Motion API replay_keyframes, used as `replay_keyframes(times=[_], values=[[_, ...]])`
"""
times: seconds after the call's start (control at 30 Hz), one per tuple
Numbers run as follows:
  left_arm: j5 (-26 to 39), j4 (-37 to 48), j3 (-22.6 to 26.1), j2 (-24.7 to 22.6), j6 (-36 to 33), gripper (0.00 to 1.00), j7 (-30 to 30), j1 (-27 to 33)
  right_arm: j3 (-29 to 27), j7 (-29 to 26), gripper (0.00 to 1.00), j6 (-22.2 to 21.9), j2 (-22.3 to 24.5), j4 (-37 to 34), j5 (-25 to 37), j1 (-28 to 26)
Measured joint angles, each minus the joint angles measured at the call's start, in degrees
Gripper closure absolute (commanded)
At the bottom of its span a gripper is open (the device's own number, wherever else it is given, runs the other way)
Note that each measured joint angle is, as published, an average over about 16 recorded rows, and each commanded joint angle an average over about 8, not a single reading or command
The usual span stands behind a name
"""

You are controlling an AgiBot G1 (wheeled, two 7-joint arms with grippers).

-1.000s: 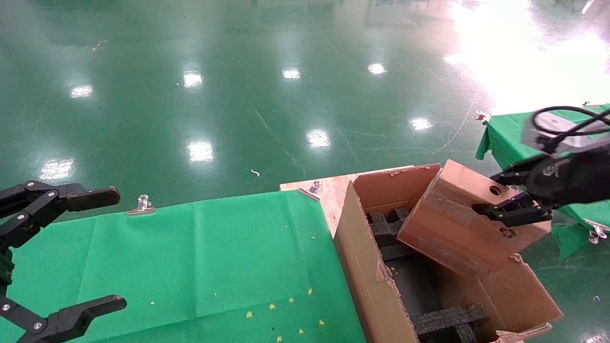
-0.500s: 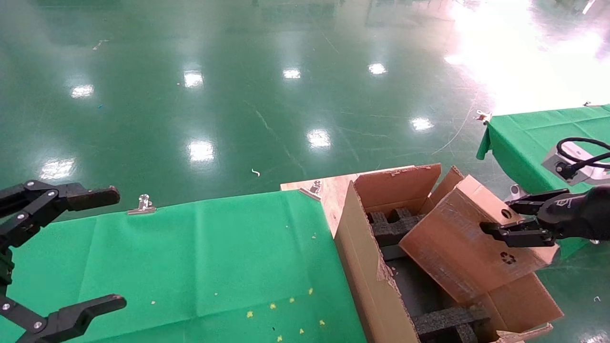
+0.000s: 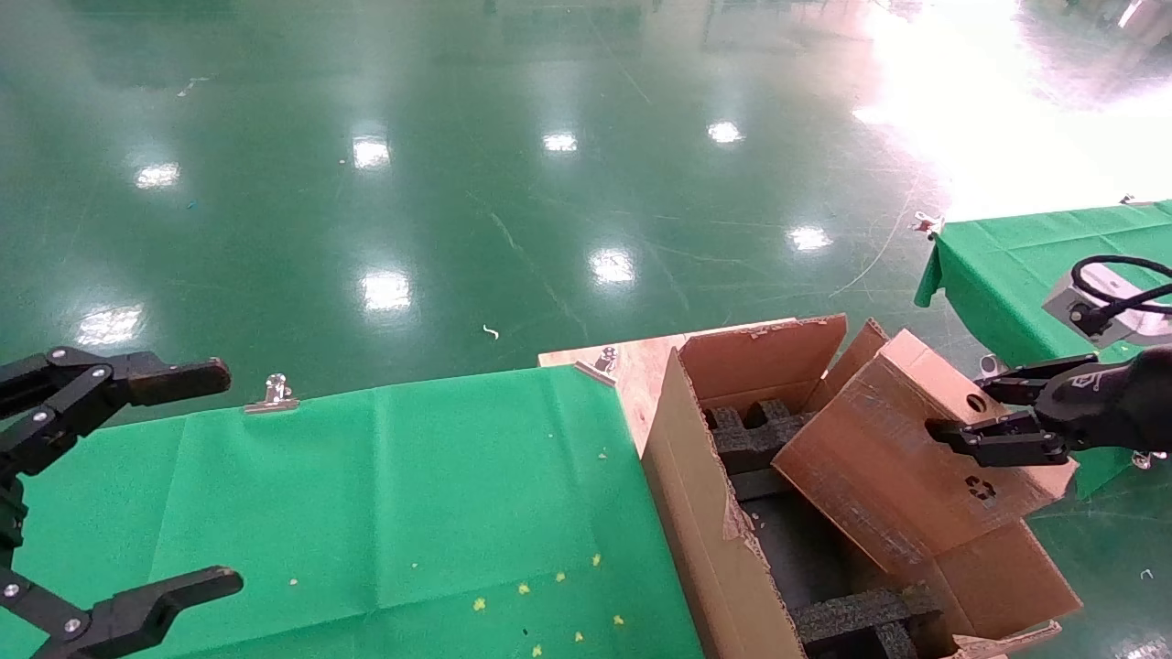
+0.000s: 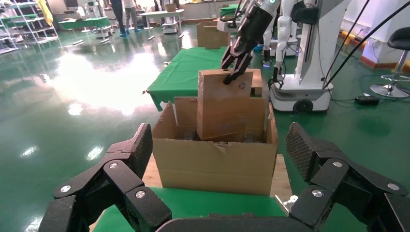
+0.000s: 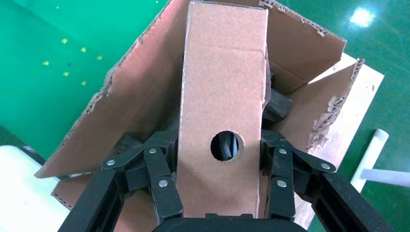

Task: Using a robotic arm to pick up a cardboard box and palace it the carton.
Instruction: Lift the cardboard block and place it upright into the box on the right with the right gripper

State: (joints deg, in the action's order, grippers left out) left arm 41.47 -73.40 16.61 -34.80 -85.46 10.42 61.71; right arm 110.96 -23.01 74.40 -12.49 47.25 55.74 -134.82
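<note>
Lowering the cardboard box [image 3: 902, 476], clamped in the right hand [image 3: 984, 416], should keep it tilted clear of the carton [image 3: 705, 540] flaps and foam inserts [image 3: 856, 613]; left hand [image 3: 137, 476] parked apart.

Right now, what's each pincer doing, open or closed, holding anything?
Left pincer: open, holding nothing, parked over the green table.
Right pincer: closed on the cardboard box, over the carton.
</note>
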Motion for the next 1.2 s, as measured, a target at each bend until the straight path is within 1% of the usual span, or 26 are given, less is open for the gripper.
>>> replay_keyframes(times=[0.13,0.23,0.37,0.53,0.7,0.87,1.03,1.2], values=[[0.0,0.0,0.0,0.0,0.0,0.0,0.0,0.0,0.7,-2.7,1.0,-2.5,-0.7,0.5,0.9,0.9],[0.0,0.0,0.0,0.0,0.0,0.0,0.0,0.0,1.4,-5.7,1.0,-5.1,-1.1,1.4,2.0,1.7],[0.0,0.0,0.0,0.0,0.0,0.0,0.0,0.0,2.4,-11.1,1.0,-9.1,-1.6,3.5,3.8,2.6],[0.0,0.0,0.1,0.0,0.0,0.0,0.0,0.0,3.8,-19.2,1.0,-14.0,-1.8,7.3,7.0,3.2],[0.0,0.0,0.1,0.0,0.0,0.0,0.0,0.0,5.3,-28.5,1.0,-18.4,-1.8,11.7,11.7,3.3],[-0.1,0.0,0.1,0.0,0.0,0.0,-0.1,0.0,6.8,-37.4,1.0,-21.8,-1.7,16.3,17.5,2.9],[-0.1,0.0,0.1,0.0,0.0,0.0,-0.1,0.0,8.0,-45.4,1.0,-23.9,-1.5,20.5,23.5,2.2],[-0.1,0.0,0.1,0.0,0.0,0.0,-0.1,0.0,9.0,-52.0,1.0,-25.1,-1.4,23.9,28.6,1.9]])
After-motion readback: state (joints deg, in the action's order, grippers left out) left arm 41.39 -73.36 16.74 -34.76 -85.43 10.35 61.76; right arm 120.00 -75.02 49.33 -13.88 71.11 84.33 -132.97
